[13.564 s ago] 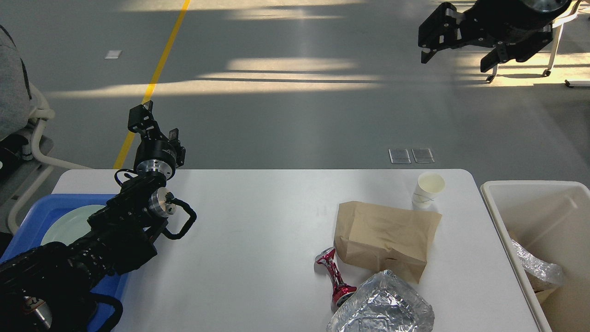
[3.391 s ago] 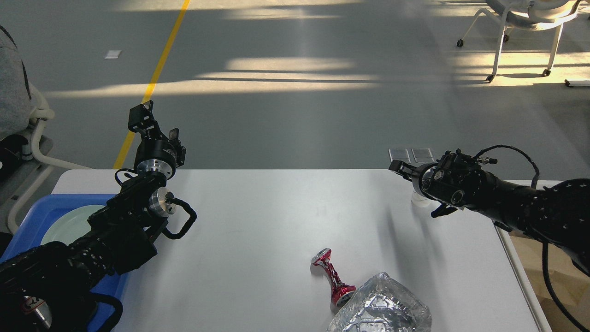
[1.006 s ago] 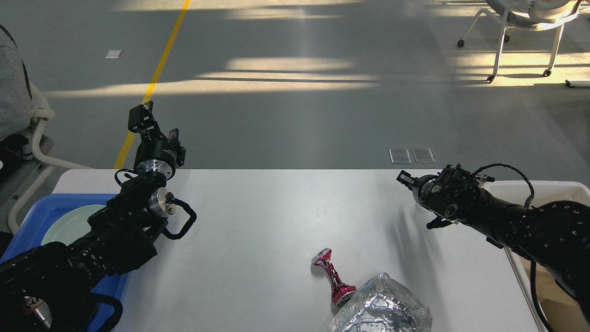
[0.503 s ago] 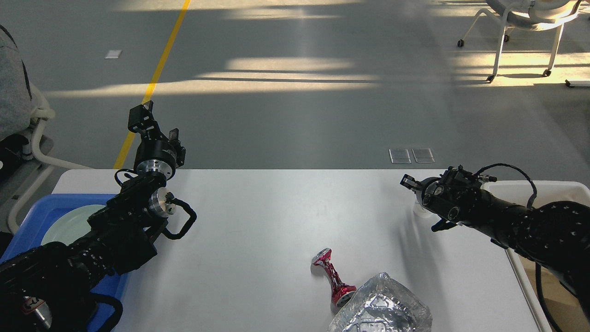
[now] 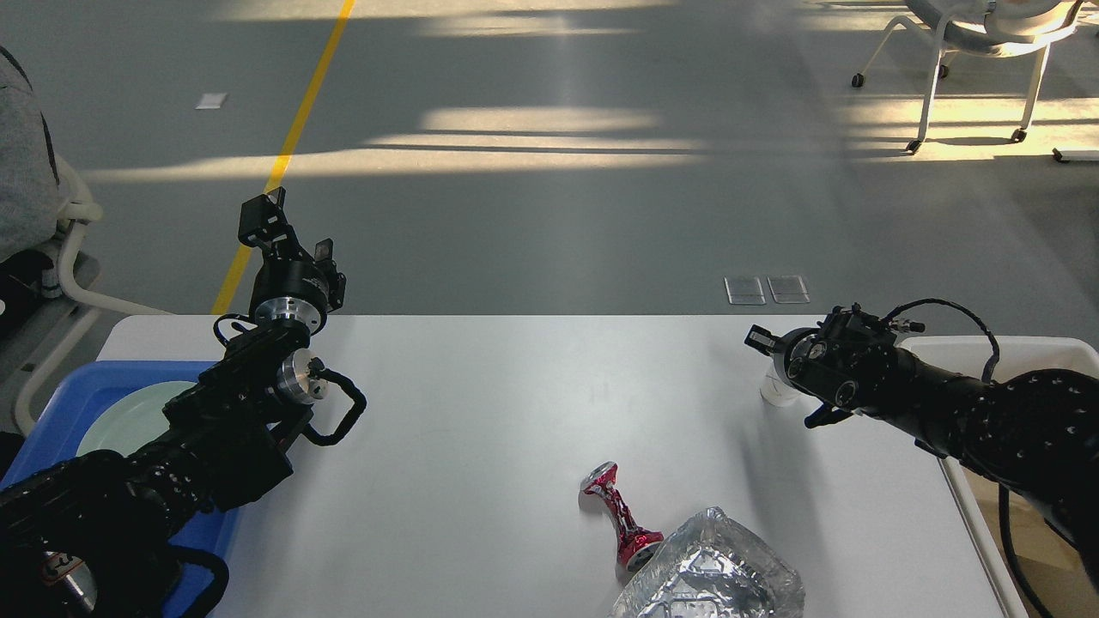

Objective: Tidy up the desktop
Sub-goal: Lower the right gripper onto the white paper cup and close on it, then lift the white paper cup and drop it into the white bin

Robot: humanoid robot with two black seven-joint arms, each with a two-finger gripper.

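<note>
Desktop (image 5: 481, 412): spreads below us, near edge cut off.
Our right gripper (image 5: 777, 365): seen end-on at the white cup (image 5: 775, 391), mostly hiding it; finger state unreadable.
Our left gripper (image 5: 288, 227): fingers apart, empty.
Foil container (image 5: 713, 575): cropped at the bottom.

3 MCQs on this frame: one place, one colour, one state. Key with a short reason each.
1. Where does the crushed can lie?
A. in the blue tray
B. on the desktop beside the foil container
C. in the white bin

2. What colour is the tray holding the plate?
A. blue
B. green
C. brown

3. How is the paper cup standing?
A. tipped over
B. crushed flat
C. upright at the right gripper

Key: 1 B, the can rests on the desktop next to the foil container. 2 A, its rim is blue. 3 C, the cup's base sits flat under the right gripper.
</note>
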